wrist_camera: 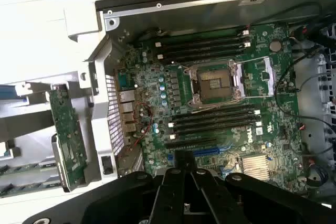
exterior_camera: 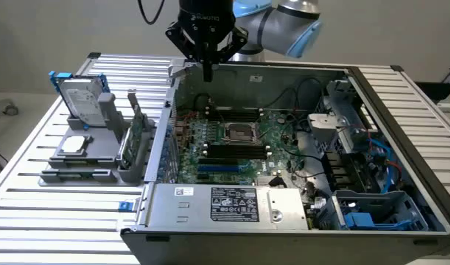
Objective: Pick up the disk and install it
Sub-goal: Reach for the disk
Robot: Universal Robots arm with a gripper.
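The tool (exterior_camera: 207, 74) hangs empty, fingers together, over the open computer case (exterior_camera: 284, 77). The disk (exterior_camera: 85, 102) stands upright in a grey holder (exterior_camera: 81, 163) on the bench (exterior_camera: 48, 221), well apart.

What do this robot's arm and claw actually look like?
The arm is silver-grey tubing with light-blue joint caps. Its gripper is black, angular, tapering to a narrow tip, with white lettering on its body. A black cable loops beside it.
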